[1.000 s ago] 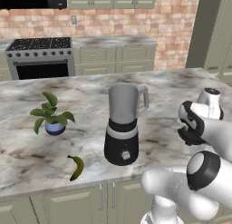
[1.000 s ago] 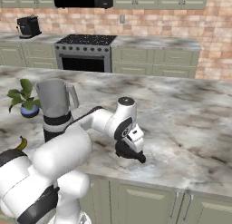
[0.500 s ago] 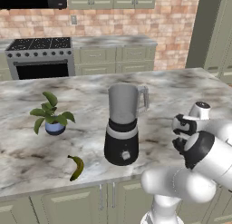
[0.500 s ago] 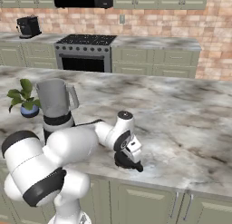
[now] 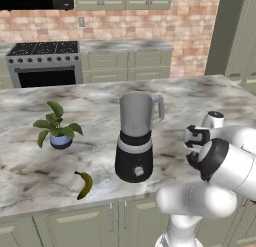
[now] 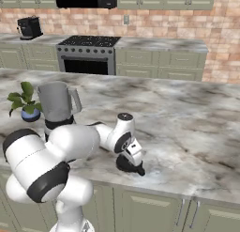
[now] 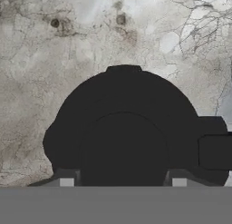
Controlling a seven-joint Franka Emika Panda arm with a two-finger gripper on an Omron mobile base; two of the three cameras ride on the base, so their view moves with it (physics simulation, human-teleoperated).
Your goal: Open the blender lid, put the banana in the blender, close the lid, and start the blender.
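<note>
The two dark fingers (image 7: 123,182) straddle the raised knob of the round black domed blender lid (image 7: 131,128), gripping it low on the marble counter (image 6: 197,132) (right of the open grey-jarred blender (image 5: 135,136)), while the curved yellow banana (image 5: 84,184) lies far left, its long axis running near-to-far.
</note>
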